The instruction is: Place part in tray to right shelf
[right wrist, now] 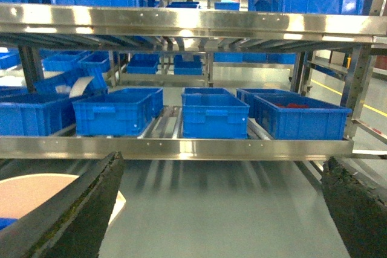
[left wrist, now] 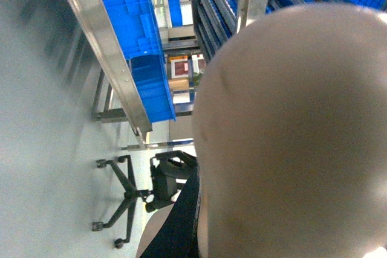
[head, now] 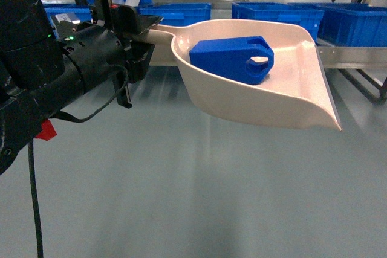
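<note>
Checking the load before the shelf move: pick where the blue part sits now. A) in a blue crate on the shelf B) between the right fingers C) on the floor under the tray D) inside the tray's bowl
D: the head view shows the blue part lying in the bowl of the tray, held in the air by its handle.

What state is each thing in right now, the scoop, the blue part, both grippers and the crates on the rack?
tray: held off the floor by its handle, roughly level.
part: lying in the tray's bowl.
left gripper: shut on the tray's handle.
right gripper: open, empty.
blue crates: sitting on the right shelf.
</note>
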Controlling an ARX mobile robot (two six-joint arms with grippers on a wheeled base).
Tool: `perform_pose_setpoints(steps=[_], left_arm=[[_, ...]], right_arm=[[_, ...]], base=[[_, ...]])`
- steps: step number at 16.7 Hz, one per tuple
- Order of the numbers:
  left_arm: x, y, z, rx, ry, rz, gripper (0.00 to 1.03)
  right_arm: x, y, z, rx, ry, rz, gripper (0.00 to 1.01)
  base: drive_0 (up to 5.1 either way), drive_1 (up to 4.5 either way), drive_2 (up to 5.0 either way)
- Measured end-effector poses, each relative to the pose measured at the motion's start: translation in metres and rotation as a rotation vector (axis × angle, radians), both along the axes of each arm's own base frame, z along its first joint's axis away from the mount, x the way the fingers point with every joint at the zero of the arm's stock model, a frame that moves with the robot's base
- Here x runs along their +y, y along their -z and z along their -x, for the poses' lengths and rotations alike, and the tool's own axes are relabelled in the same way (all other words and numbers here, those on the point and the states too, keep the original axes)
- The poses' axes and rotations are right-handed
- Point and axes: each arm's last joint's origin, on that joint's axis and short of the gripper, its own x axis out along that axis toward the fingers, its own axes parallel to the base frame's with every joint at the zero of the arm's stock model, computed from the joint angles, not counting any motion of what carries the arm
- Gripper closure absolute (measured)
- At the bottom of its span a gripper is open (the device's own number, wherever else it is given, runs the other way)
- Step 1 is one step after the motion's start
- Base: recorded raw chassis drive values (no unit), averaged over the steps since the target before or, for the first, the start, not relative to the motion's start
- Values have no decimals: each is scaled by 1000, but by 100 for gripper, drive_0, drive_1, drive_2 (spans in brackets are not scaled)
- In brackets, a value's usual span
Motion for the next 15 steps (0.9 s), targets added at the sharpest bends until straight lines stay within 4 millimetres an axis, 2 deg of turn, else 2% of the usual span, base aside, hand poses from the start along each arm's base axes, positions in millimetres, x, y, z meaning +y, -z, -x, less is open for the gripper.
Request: perform_pose_setpoints(steps=[10, 15], left_arm=[[0, 0, 0, 3, 0, -1, 87], [0, 0, 0, 0, -1, 0, 87]], right_arm=[[0, 0, 0, -1, -1, -1, 3], [0, 0, 0, -3, -1, -1, 3]], base=[[0, 0, 0], [332, 93, -492]])
